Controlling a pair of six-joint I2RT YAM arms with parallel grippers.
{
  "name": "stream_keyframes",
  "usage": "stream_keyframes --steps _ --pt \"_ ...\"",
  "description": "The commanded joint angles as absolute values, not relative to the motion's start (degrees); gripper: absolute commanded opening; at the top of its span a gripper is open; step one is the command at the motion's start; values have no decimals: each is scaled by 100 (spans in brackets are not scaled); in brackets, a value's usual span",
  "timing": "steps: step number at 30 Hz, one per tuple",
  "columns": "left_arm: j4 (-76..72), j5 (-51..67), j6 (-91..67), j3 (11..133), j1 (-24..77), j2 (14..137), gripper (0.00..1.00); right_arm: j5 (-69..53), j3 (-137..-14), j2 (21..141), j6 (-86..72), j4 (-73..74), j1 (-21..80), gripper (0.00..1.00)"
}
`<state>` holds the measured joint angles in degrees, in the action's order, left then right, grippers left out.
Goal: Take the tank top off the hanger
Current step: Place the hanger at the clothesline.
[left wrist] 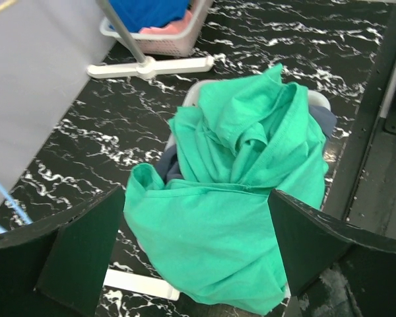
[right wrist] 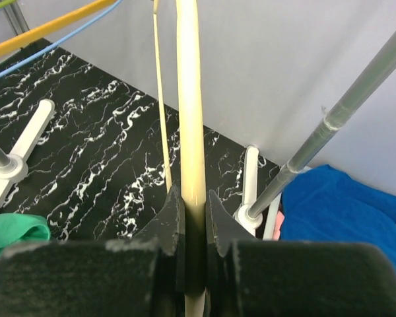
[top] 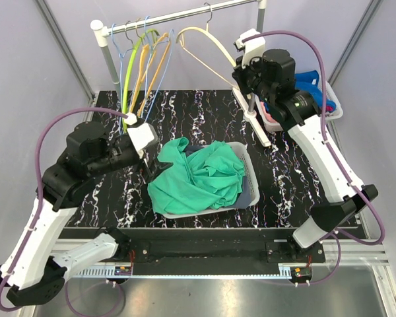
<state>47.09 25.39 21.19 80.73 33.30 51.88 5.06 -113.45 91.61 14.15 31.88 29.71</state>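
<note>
The green tank top lies crumpled in and over a white basket at the table's middle; it fills the left wrist view. A cream hanger hangs bare on the rail. My right gripper is shut on the hanger's arm, with both fingers pressed against it. My left gripper is open and empty just left of the tank top, its fingers spread on either side of the cloth without holding it.
Several bare hangers, green, orange and blue, hang at the rail's left. A second basket with blue and pink clothes stands at the back right. The rack's white foot lies on the black marbled table.
</note>
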Motion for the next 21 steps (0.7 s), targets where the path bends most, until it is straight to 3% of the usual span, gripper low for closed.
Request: stream_keyframes --steps 1,4,8,17,21 --pt "4500 2154 1943 8481 3340 5212 99 615 -10874 8737 1196 2725 2971 13" --pt "4535 2039 1855 8473 3340 5212 99 737 -10478 8500 1081 2646 2971 27" --pt "4544 2013 1828 8385 3340 5142 99 931 -9898 8069 949 2567 2971 56" --pt "4553 1978 1661 8472 3340 5133 99 1283 -9141 6909 555 2820 2971 77" --pt "4579 1872 1582 8482 3340 5080 99 740 -8765 6312 115 2944 2971 83"
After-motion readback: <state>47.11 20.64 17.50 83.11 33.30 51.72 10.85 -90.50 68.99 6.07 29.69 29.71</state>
